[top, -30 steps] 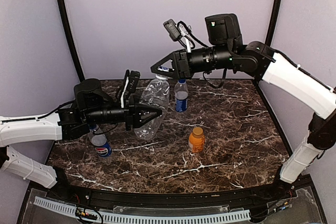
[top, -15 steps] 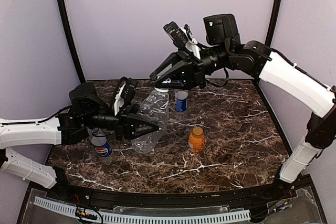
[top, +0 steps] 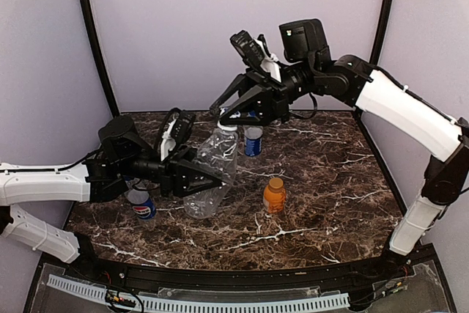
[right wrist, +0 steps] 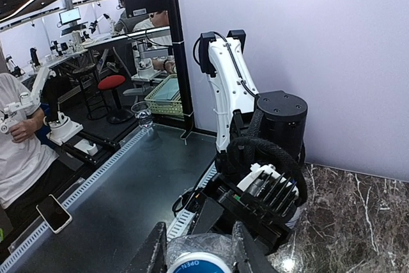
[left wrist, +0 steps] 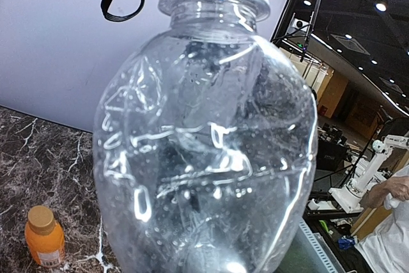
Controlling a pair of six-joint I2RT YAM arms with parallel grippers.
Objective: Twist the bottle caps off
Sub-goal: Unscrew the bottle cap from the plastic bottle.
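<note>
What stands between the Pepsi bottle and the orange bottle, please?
The large clear bottle, tilted in the left gripper, as the top view shows.

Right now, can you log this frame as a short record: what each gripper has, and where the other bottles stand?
left gripper: shut on the clear bottle, holding it tilted
right gripper: opening around the white cap at the bottle's top
orange bottle: upright on the table, cap on, untouched
blue-label bottle: upright behind the clear bottle
Pepsi bottle: standing beneath the left arm, cap hidden
</note>
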